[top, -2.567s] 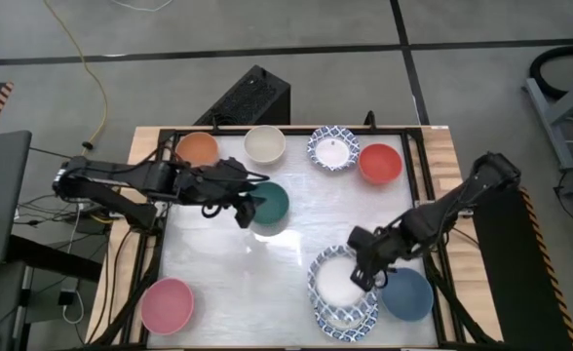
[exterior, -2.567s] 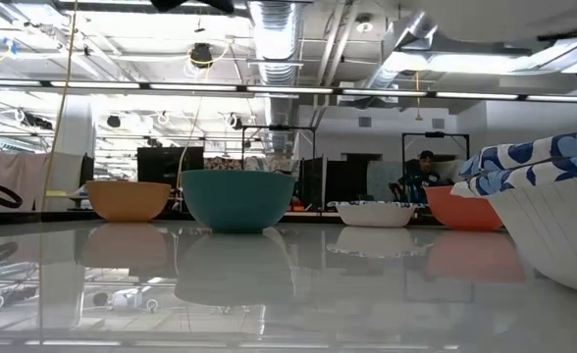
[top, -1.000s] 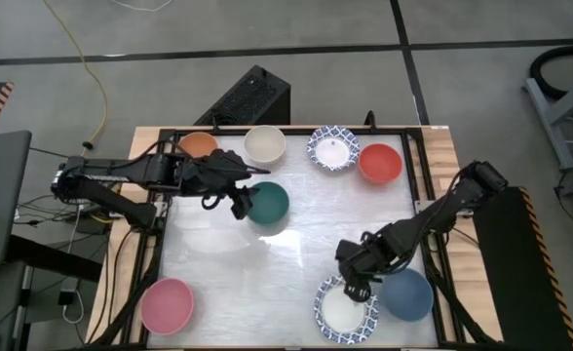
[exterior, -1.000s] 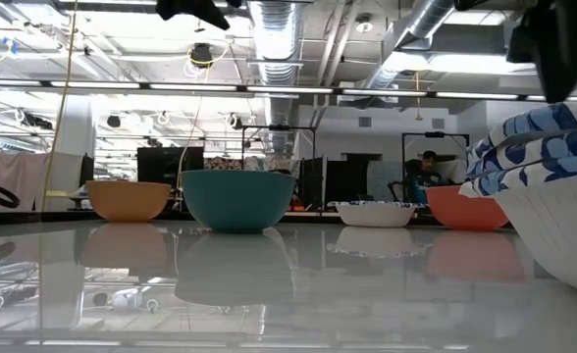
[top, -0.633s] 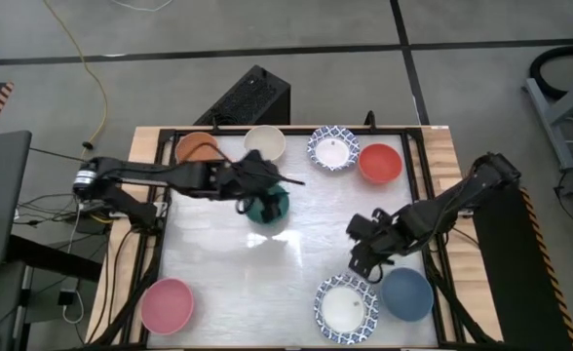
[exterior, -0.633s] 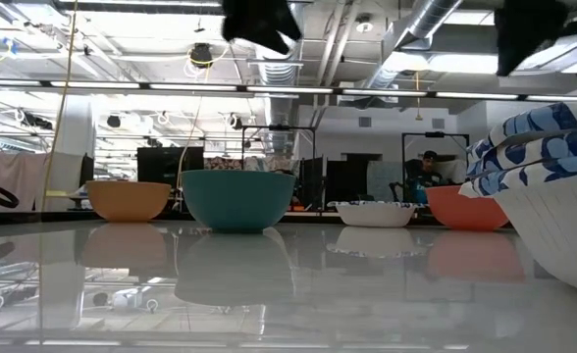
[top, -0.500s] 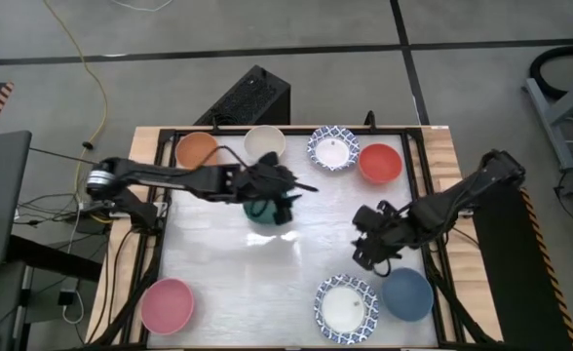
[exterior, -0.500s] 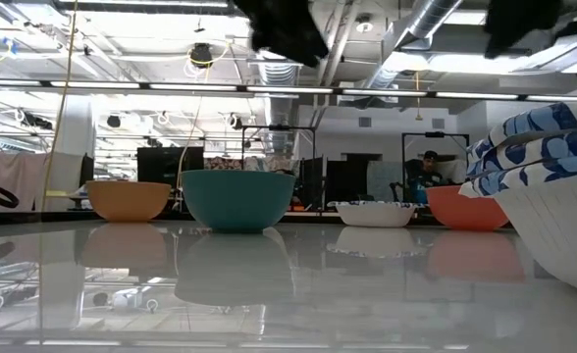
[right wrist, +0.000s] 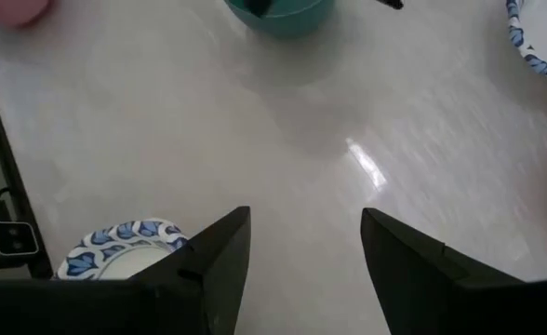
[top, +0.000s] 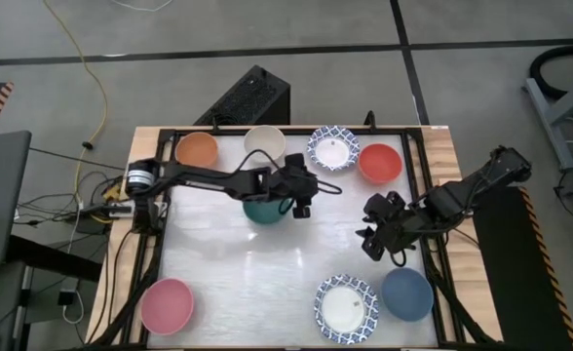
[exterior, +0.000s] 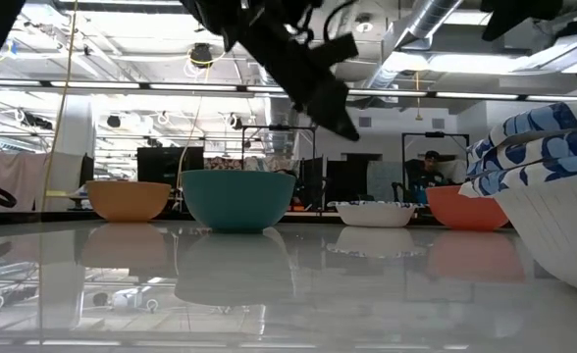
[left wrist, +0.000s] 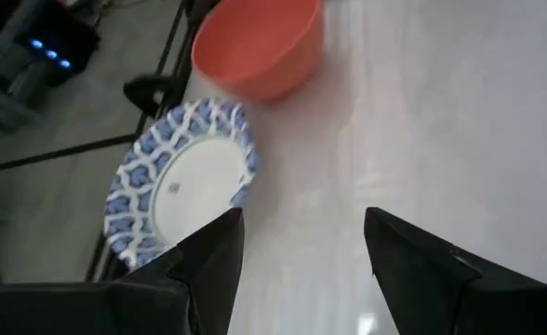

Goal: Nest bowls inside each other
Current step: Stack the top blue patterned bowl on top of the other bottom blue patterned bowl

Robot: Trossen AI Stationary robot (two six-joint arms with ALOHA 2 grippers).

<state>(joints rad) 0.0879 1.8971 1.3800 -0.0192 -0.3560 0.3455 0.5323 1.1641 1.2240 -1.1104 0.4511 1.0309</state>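
Along the far edge stand an orange bowl [top: 197,149], a cream bowl [top: 264,144], a blue-and-white patterned bowl [top: 332,148] and a red bowl [top: 380,163]. A dark green bowl [top: 263,211] sits mid-table, partly under my left arm. My left gripper [top: 304,203] hangs open just right of it, pointing at the patterned bowl [left wrist: 176,186] and red bowl [left wrist: 260,46]. My right gripper [top: 372,242] hangs open above bare table, right of centre. A patterned stack [top: 346,307], a blue bowl [top: 406,294] and a pink bowl [top: 167,305] rest near the front edge.
A black frame [top: 418,136] runs around the white tabletop. In the low view the patterned stack [exterior: 553,196] stands close at the right, and the green bowl [exterior: 237,199] and orange bowl [exterior: 129,199] farther back. Bare table lies between the green bowl and the front bowls.
My left gripper has swept from the green bowl's left side across it toward the table's right edge, sinking and rolling about its own line. My right gripper has risen from the patterned stack and drawn back toward the far right. A patterned bowl has been set down onto the stack.
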